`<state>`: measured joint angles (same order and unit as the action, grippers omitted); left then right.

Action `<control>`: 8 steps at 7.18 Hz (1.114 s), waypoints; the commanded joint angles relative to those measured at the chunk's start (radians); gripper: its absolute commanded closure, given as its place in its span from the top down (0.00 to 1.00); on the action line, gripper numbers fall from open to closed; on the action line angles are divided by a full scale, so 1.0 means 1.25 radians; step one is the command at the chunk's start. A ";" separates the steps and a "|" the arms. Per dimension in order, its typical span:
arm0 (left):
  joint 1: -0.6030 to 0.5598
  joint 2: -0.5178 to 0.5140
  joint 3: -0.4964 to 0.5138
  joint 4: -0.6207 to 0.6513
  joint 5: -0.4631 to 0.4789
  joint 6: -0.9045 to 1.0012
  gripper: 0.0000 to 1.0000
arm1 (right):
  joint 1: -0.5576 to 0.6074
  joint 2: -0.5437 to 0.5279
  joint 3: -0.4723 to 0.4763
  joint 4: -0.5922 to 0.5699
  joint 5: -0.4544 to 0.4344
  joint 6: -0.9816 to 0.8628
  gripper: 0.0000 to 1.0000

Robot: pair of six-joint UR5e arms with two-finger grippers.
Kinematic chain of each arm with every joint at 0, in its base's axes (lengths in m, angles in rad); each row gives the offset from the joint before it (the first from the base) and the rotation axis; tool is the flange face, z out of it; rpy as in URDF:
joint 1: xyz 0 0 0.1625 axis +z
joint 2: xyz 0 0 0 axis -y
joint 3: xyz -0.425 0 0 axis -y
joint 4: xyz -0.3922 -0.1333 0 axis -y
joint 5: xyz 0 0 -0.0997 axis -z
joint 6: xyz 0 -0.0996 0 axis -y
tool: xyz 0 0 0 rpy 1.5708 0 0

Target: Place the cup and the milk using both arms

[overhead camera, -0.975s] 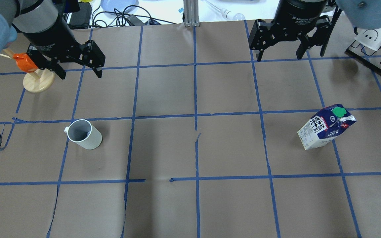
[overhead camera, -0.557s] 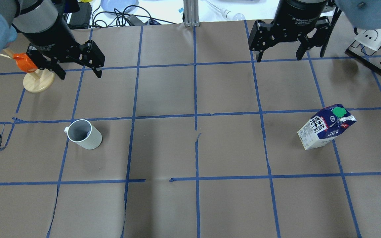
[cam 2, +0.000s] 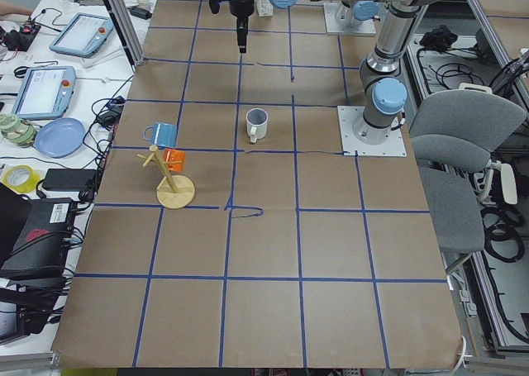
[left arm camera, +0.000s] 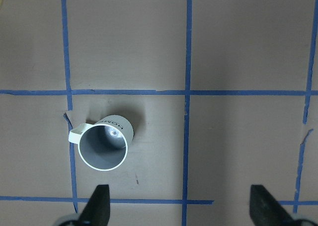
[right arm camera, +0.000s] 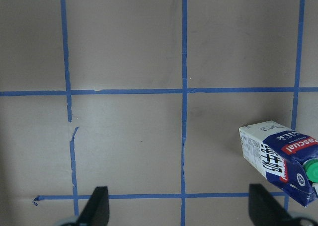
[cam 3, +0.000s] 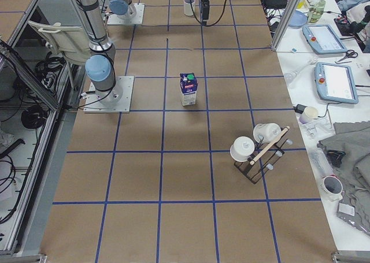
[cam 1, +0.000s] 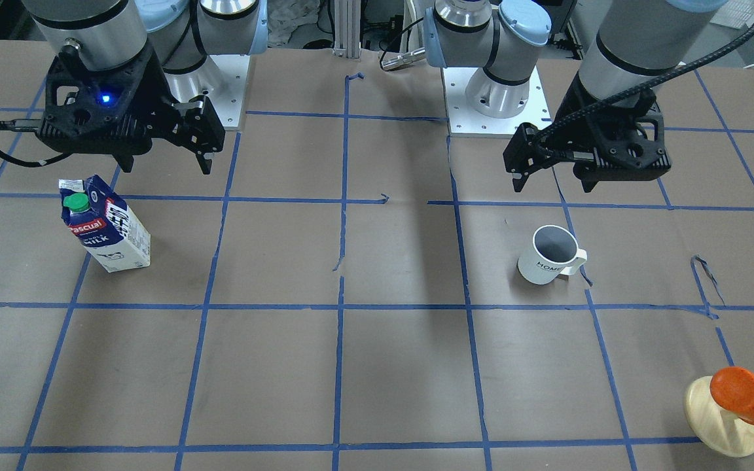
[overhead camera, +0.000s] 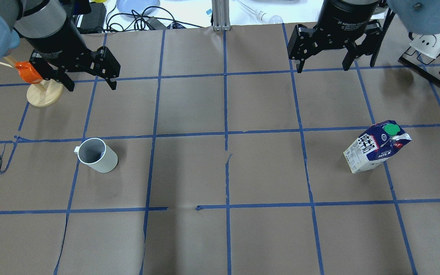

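The white cup [overhead camera: 97, 154] with a dark grey inside stands upright on the table's left half, handle to the far left. It also shows in the front view [cam 1: 550, 255] and in the left wrist view [left arm camera: 103, 146]. The blue and white milk [overhead camera: 376, 151] with a green cap stands on the right half, and shows in the front view [cam 1: 105, 226] and the right wrist view [right arm camera: 280, 159]. My left gripper [overhead camera: 91, 87] is open and empty, high above the table, beyond the cup. My right gripper [overhead camera: 322, 68] is open and empty, high, beyond the milk.
A wooden mug tree [overhead camera: 44, 93] with an orange cup stands at the far left, partly behind my left gripper. A black rack [overhead camera: 434, 49] with white cups stands at the far right. Blue tape lines grid the brown table. Cables and a blue plate lie past the far edge.
Both grippers have shifted only very slightly and stay open. The cup and the milk have not moved.
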<state>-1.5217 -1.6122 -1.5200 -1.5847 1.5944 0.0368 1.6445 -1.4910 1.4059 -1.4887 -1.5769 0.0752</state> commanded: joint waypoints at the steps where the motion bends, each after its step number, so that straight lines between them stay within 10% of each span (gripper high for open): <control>1: 0.000 0.001 0.000 0.000 0.001 0.000 1.00 | 0.000 0.000 0.002 0.001 0.000 0.000 1.00; 8: 0.000 0.004 -0.008 0.000 -0.010 -0.004 1.00 | 0.000 0.000 0.003 0.002 0.000 0.000 1.00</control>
<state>-1.5215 -1.6081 -1.5247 -1.5846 1.5850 0.0316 1.6445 -1.4910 1.4097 -1.4865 -1.5769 0.0751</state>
